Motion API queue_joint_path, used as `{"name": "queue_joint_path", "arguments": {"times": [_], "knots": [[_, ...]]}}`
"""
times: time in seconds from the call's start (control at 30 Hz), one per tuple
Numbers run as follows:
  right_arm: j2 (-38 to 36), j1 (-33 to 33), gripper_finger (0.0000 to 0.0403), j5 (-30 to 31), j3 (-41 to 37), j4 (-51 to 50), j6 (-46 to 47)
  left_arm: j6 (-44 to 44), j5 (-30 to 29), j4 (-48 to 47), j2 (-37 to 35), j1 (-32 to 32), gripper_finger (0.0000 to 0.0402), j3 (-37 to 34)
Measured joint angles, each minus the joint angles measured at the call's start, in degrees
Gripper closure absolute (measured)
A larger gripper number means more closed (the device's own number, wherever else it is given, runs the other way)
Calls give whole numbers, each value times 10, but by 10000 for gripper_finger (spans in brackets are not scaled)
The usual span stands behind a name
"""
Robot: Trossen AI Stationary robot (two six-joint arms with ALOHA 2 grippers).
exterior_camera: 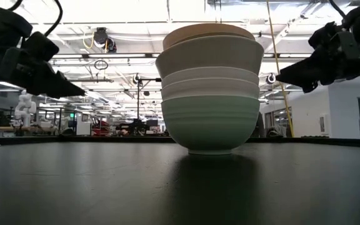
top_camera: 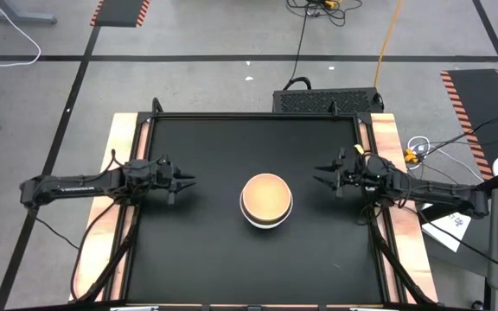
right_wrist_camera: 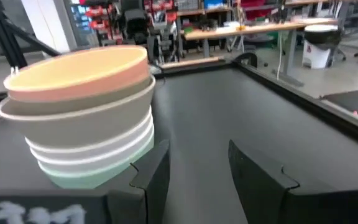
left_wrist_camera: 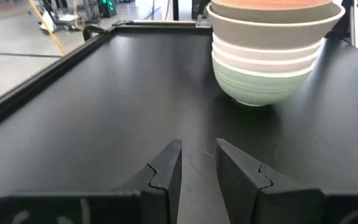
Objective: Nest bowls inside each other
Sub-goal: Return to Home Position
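The bowls stand nested in one stack (top_camera: pixel 266 199) at the table's middle, the mint green one (exterior_camera: pixel 210 124) at the bottom resting by its foot on the black mat. Above it come white rims (exterior_camera: pixel 210 80), an olive-grey bowl (exterior_camera: pixel 209 54) and the peach-orange bowl (right_wrist_camera: pixel 79 73) on top; the beige one is hidden. My left gripper (top_camera: pixel 185 181) hovers left of the stack, open with a narrow gap (left_wrist_camera: pixel 198 155). My right gripper (top_camera: pixel 322 180) hovers right of the stack, open (right_wrist_camera: pixel 197 155). Neither touches the bowls.
The black mat (top_camera: pixel 197 250) fills a framed table with raised edges (top_camera: pixel 253 116) and wooden side strips (top_camera: pixel 118 147). Open mat lies all around the stack. Cables and a black box (top_camera: pixel 327 99) lie on the floor beyond the far edge.
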Motion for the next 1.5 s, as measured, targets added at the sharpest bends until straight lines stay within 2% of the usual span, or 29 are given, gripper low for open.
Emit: {"name": "queue_joint_path", "arguments": {"times": [0.4,1.5], "knots": [[10,0,248,0,0,-28,-4,1,3,1,10,0,305,0],[27,0,248,0,0,-23,2,-2,0,2,10,0,305,0]]}}
